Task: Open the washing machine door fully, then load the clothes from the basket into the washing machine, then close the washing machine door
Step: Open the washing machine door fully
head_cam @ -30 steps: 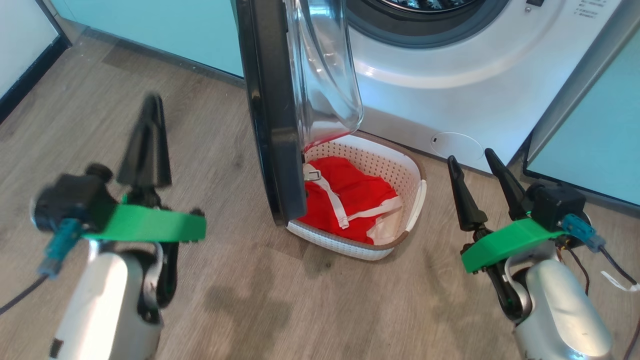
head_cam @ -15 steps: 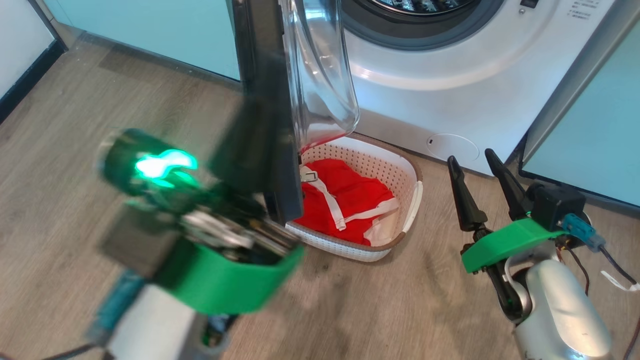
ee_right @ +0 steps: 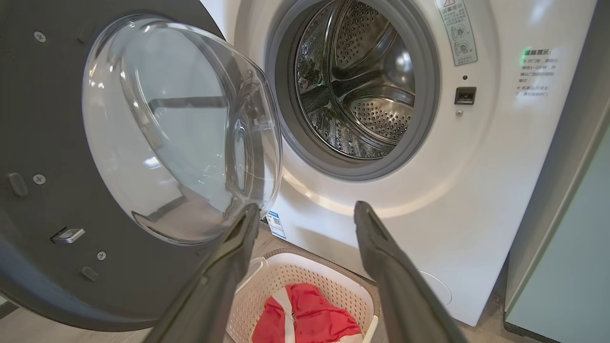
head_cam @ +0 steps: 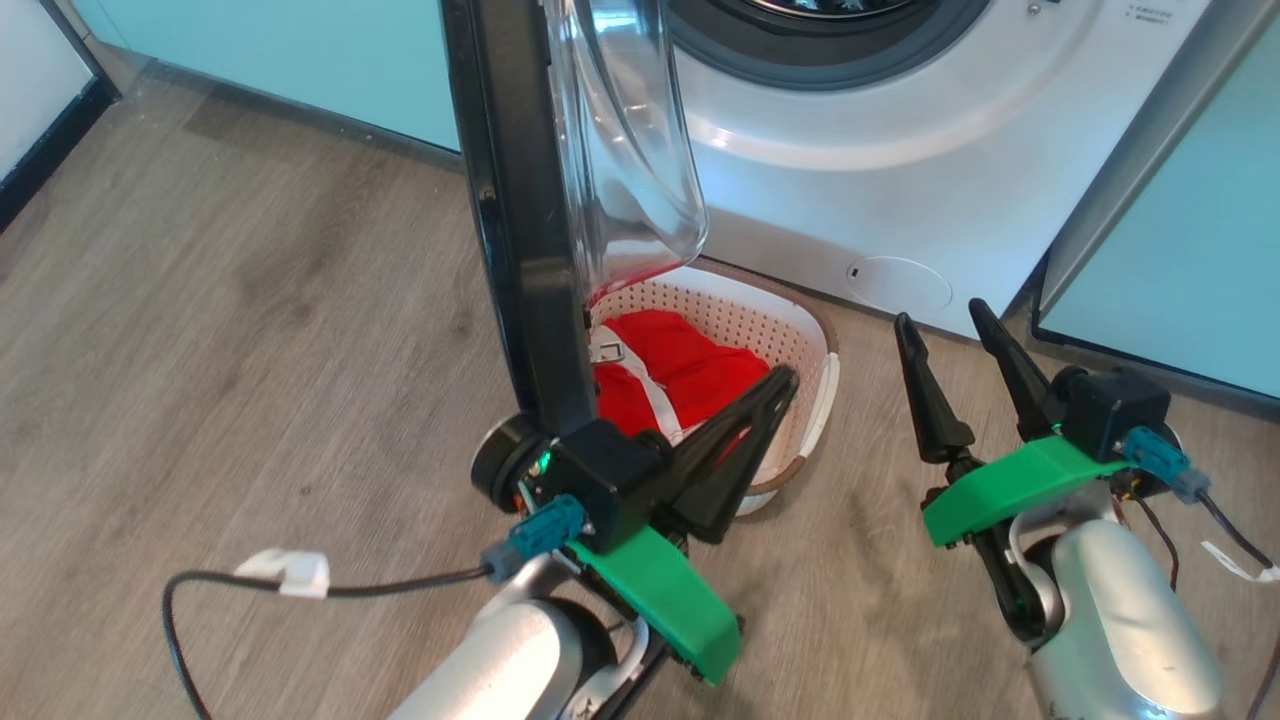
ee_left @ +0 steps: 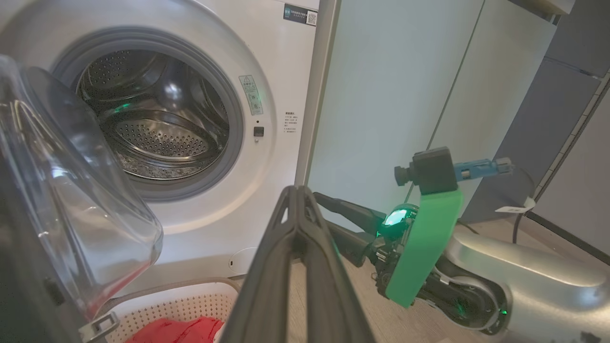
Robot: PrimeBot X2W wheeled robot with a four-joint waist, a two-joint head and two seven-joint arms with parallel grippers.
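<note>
The washing machine (head_cam: 900, 190) stands ahead with its steel drum (ee_right: 357, 81) exposed. The washing machine door (head_cam: 520, 250) stands edge-on in the head view, and its clear dome (ee_right: 181, 128) hangs over the basket (head_cam: 812, 330) on the floor. Red clothes (head_cam: 700, 365) with white bands lie in the basket. My left gripper (head_cam: 780, 380) is shut and holds nothing; it slants across the basket's near rim just below the door's lower edge, tips over the clothes. My right gripper (head_cam: 940, 315) stands open to the right of the basket, fingers pointing at the machine.
Mint-green cabinets (head_cam: 300, 50) flank the machine on the left, and another cabinet (head_cam: 1180, 250) stands on the right. A black cable with a white tag (head_cam: 285, 570) trails over the wooden floor at the lower left. A dark baseboard (head_cam: 40, 150) runs along the far left.
My left arm has swung from the floor left of the door, across its front edge, to the basket's near rim, still shut. The right arm has not moved. The camera shifted slightly.
</note>
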